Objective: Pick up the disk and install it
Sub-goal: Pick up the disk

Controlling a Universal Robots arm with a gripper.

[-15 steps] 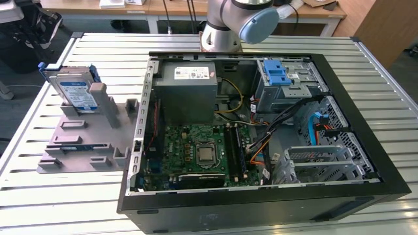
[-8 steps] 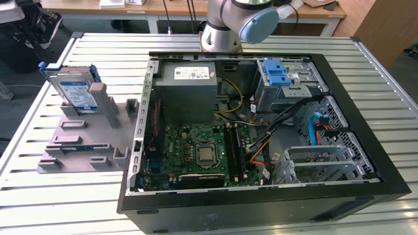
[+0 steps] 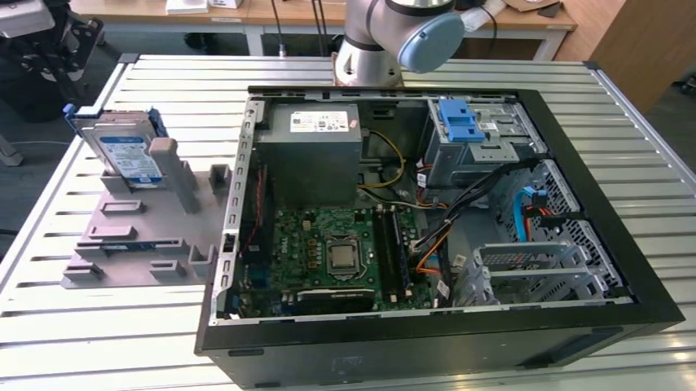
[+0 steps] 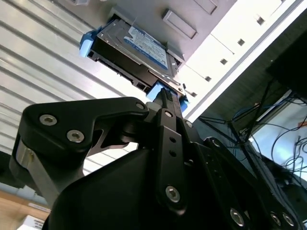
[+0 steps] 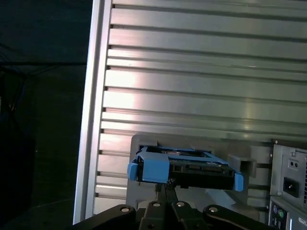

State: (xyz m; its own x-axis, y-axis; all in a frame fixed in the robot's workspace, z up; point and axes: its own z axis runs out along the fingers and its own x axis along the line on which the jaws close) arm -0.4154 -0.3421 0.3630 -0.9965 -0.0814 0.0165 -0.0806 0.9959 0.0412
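The disk (image 3: 122,151) sat just beyond the gripper (image 4: 165,98), whose fingers were clenched together on nothing and aimed at its blue frame. It stood tilted in a grey holder (image 3: 130,236) on the slatted table (image 3: 65,326), at the exterior view's left of the open computer case (image 3: 435,350). The print on its white-and-blue label was too small to read.

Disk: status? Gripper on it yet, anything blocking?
Gripper at disk blue frame edge, contact unclear. Disk on edge in grey holder, outside open case. Nothing between gripper and disk.

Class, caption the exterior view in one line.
Disk rests in a grey holder beside the open computer case on a slatted table.
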